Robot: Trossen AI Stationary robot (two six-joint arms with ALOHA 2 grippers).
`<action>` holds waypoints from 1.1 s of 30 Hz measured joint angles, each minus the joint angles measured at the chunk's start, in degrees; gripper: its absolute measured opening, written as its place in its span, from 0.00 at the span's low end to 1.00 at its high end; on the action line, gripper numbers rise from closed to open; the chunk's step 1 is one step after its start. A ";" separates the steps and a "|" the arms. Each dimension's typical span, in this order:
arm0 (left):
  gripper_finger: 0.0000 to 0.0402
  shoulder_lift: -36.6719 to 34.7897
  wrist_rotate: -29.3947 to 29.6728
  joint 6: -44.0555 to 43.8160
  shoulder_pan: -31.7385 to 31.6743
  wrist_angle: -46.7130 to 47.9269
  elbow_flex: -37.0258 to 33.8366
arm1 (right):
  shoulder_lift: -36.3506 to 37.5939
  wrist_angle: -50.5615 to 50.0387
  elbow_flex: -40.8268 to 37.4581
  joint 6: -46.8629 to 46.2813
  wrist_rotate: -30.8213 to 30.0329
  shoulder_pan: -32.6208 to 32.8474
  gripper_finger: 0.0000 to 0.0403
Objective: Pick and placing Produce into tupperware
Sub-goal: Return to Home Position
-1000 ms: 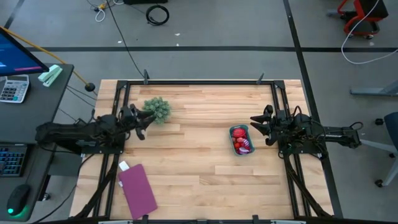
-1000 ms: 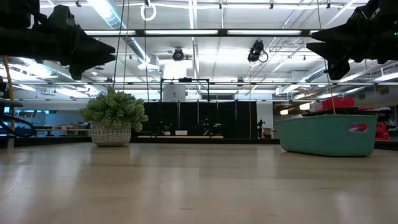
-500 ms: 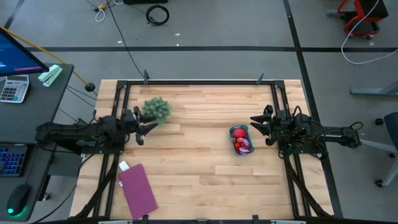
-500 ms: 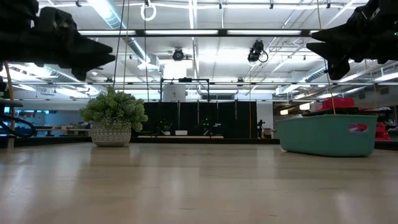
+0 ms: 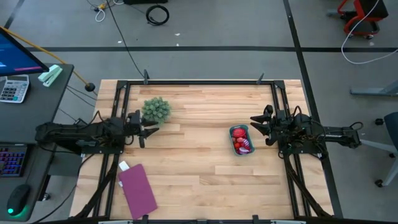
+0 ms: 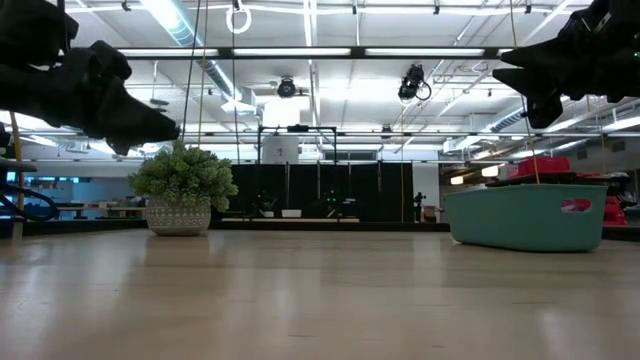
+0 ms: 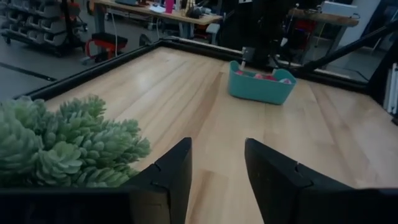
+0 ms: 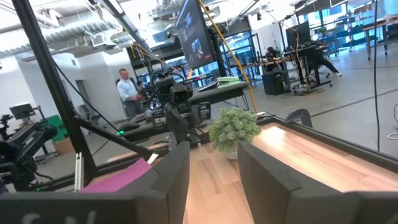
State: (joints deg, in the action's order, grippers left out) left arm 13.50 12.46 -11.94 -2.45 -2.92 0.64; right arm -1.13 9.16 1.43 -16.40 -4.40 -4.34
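Note:
The teal tupperware (image 5: 241,139) stands on the table's right part and holds several red and pink toy produce pieces and a purple one (image 5: 244,149); it also shows in the low view (image 6: 525,217) and the left wrist view (image 7: 260,84). My right gripper (image 5: 256,124) is open and empty, raised just right of the tub. My left gripper (image 5: 148,130) is open and empty at the table's left, beside the green leafy clump (image 5: 156,109).
The leafy clump in its pale pot (image 6: 181,190) stands at the far left. A flat purple rectangle (image 5: 137,188) lies at the near left. A dark frame (image 5: 199,83) runs along the table's edges. A person (image 8: 129,91) stands beyond the table.
My left gripper has come down a little, still open. My right gripper has kept still.

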 joint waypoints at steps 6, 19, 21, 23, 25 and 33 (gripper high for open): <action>0.39 0.31 0.10 -0.50 0.01 -0.96 -0.09 | 0.00 -0.05 0.00 0.00 0.00 0.00 0.36; 0.35 0.33 0.16 -0.50 0.06 -1.51 -0.09 | 0.00 -0.25 0.00 0.00 0.00 0.00 0.36; 0.35 0.32 0.16 -0.50 0.06 -1.44 -0.09 | 0.00 -0.25 0.00 0.00 0.00 0.00 0.36; 0.36 0.31 0.16 -0.50 0.06 -1.46 -0.09 | 0.00 -0.23 0.00 0.00 0.00 0.00 0.36; 0.37 0.31 0.16 -0.46 0.06 -1.46 -0.09 | 0.00 -0.24 0.00 0.00 0.00 0.00 0.36; 0.39 -4.25 0.14 -0.48 0.06 -1.46 -0.11 | 0.00 -0.23 0.00 0.00 0.00 0.00 0.36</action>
State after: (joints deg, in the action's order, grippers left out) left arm 9.25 12.60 -12.43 -2.39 -4.38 0.54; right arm -1.13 8.93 1.43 -16.40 -4.40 -4.34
